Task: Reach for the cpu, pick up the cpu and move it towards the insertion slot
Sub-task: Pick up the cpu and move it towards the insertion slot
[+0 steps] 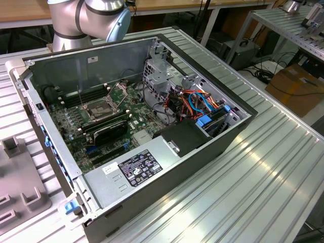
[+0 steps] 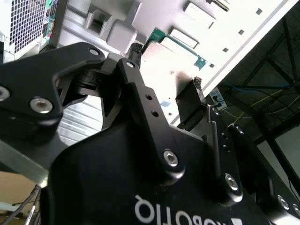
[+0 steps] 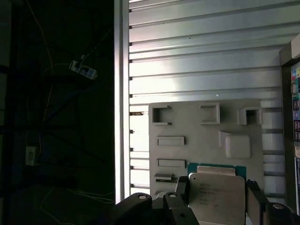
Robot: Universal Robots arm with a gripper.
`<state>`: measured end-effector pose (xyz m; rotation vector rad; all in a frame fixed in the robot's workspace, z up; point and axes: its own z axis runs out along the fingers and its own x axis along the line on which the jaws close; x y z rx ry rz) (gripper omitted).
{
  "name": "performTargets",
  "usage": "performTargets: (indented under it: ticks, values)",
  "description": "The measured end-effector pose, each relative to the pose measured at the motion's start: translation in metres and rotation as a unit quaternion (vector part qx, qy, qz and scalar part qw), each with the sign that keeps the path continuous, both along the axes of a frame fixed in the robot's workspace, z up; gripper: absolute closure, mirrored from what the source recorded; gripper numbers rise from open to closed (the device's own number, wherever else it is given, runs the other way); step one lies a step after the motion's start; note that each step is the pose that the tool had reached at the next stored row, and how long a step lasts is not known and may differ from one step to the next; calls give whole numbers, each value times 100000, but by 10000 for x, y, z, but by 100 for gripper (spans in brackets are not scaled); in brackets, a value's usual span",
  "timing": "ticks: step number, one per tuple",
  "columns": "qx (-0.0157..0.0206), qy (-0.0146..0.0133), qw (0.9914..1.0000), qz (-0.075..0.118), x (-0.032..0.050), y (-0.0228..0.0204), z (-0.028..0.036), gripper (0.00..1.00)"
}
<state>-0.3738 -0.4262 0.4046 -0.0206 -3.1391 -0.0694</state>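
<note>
Claw gapes wide (straddling the cpu).

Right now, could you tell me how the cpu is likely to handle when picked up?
Probably stiff: the cpu looks like a flat, metal-faced plate. Likely light, being so thin. Square-cornered and flat, it should slide rather than roll if pushed.

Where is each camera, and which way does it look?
Exterior view: off the arm, looking down into the open dark computer case; the arm's grey joint shows.
First wrist view: on the wrist, past the black hand at the square pale metallic cpu and grey tray.
Second wrist view: along the hand's body; shares hand, cpu, tray with the first.
</note>
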Motion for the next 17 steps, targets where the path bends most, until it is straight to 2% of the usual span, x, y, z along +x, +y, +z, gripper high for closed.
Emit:
performTargets:
  ticks: [11, 14, 17]
  values:
    - [-2, -3, 100000, 1, 33, 0, 0, 45]
    - [-8, -1, 100000, 0, 116, 0, 0, 45]
    - [-9, 1, 100000, 4, 265, 0, -1, 45]
